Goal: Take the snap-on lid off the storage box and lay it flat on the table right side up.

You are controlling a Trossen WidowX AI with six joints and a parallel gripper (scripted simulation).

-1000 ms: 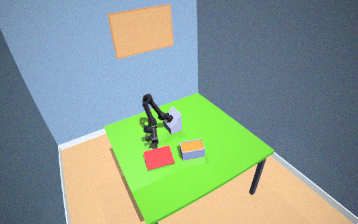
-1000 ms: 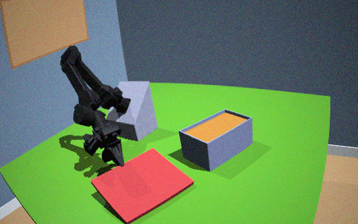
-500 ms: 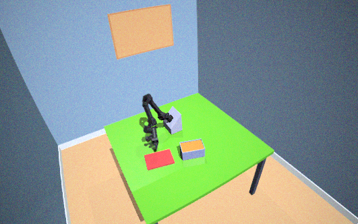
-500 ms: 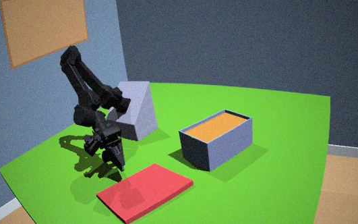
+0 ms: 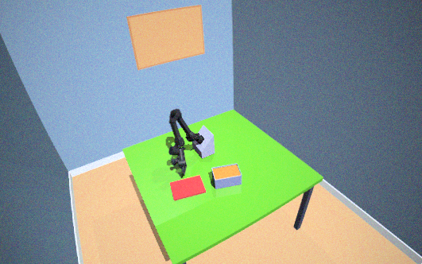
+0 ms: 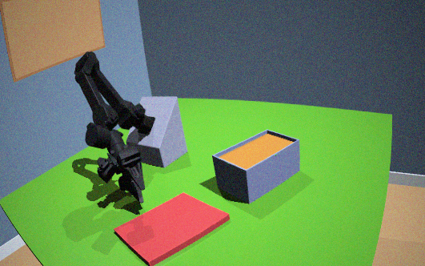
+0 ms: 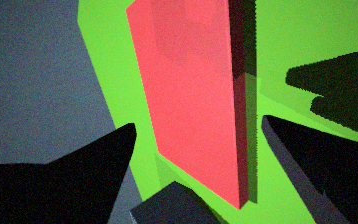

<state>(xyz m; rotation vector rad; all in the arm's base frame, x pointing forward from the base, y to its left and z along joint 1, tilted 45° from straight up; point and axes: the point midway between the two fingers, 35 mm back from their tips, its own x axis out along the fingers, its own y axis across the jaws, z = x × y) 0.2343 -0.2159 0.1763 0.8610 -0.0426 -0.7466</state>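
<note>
The red lid (image 5: 188, 188) (image 6: 178, 223) (image 7: 195, 100) lies flat on the green table (image 5: 250, 151) (image 6: 336, 192), its smooth broad face up. It is apart from the storage box. The storage box (image 5: 229, 182) (image 6: 274, 174) is grey-blue, stands upright and is uncovered, with orange showing inside its rim. My gripper (image 5: 183, 172) (image 6: 141, 195) (image 7: 197, 125) is open and holds nothing. Its fingers are spread wide, near the lid's edge on the arm side. In the wrist view one finger is on each side of the lid's image, and neither visibly touches it.
A pale grey wedge-shaped block (image 5: 208, 149) (image 6: 172, 137) stands behind the gripper, close to the arm's folded links. The arm's base side is near the table's left edge. A dark grey block edge (image 7: 175, 202) shows low in the wrist view; I cannot tell what it is.
</note>
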